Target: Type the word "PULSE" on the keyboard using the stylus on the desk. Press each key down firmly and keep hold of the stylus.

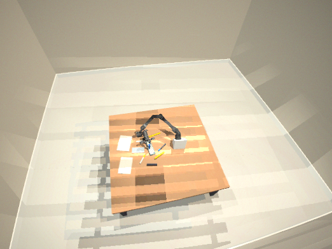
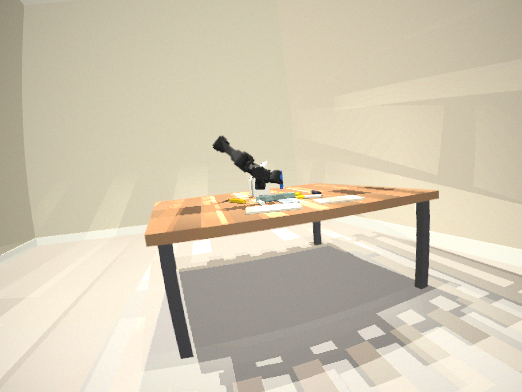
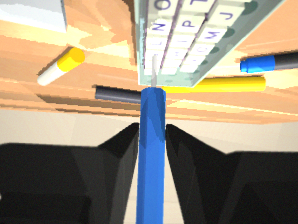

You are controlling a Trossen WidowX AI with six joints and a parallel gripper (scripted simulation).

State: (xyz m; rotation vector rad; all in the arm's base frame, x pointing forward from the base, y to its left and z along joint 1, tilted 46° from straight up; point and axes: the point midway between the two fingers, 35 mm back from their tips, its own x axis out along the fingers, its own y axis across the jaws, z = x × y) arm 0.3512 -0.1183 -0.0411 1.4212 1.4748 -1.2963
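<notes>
We see the tool (image 3: 151,131) pinching the blue stylus (image 3: 151,150) — tip at the keyboard (image 3: 192,45) near the surface (image 1: 191,165) left edge.

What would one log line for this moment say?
hand: shut on blue stylus | tip: at keyboard near edge, by L key | loose pens on desk: untouched

The keyboard (image 3: 192,37) runs off the wrist view's top edge (far keys unseen).
</notes>
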